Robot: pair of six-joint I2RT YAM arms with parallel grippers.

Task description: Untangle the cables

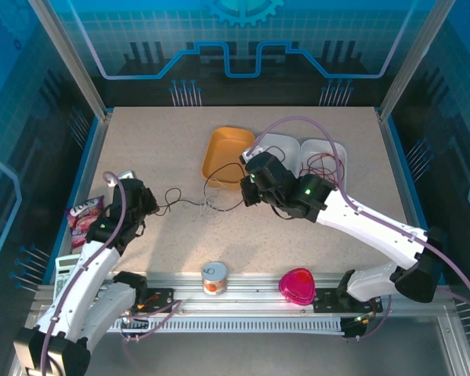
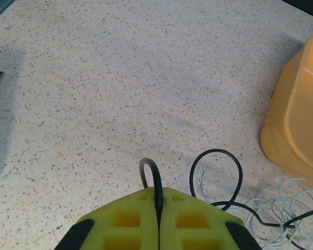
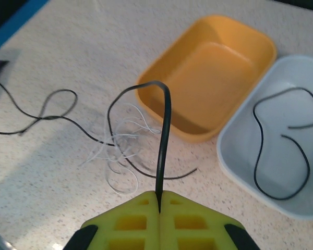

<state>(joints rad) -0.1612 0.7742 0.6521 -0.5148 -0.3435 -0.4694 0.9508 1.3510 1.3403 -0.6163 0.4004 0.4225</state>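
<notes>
Speckled matt table [image 2: 94, 78], glossy orange plastic tray [image 3: 214, 78], smooth black cable [image 3: 164, 135]

Black cable [image 3: 164, 146], orange tray [image 3: 214, 78], speckled table [image 2: 120, 78]

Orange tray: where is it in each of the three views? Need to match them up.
Top external: orange tray sits upper middle, just left of a white tray.
Left wrist: orange tray is at the right edge, cut off by the frame.
Right wrist: orange tray is top centre, left of the white tray.
Shared landmark: the tangle of white cable lying beside the tray.
</notes>
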